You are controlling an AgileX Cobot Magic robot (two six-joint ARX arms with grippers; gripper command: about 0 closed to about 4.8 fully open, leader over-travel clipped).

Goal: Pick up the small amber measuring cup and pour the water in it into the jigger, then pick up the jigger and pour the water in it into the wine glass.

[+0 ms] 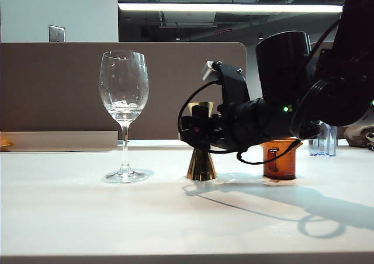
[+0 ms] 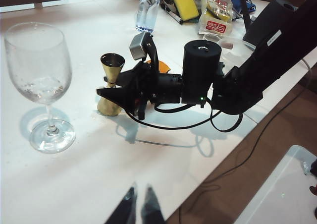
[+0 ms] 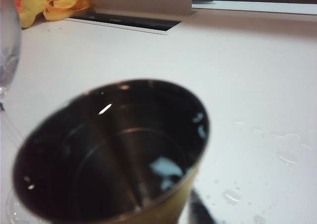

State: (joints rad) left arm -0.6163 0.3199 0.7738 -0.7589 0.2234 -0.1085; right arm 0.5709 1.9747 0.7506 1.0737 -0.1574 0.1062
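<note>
**benchrat:** Office-looking room, white table (image 1: 87, 211) with a grey partition behind it. The jigger (image 1: 201, 141) stands upright about mid-table, the wine glass (image 1: 124, 115) off toward the left edge, well apart from it, and the small amber measuring cup (image 1: 280, 159) sits on the other side, toward the right edge, half hidden behind the arm. The right gripper (image 2: 110, 92) is level at the jigger's waist, a finger on each side. Can't tell if the jaws are actually pinching it yet or just bracketing it.

**pourover_pete:** And the left gripper (image 2: 140, 207)?

**benchrat:** Hanging back over the near edge, nowhere close to anything. Only the fingertips show, closed together, nothing held.

**pourover_pete:** Waist is the right place to grab, I'd say. Polished metal, so stiff and won't crush, but probably slick, and the cones slope away both ways, so a grip off the narrow part would likely slide.

**benchrat:** Yeah. The right wrist view looks straight into the top cone and there seems to be a bit of water (image 3: 166, 172) at the bottom. Light load, but tip it early and it spills. Droplets (image 3: 233, 196) are on the table too.
</note>
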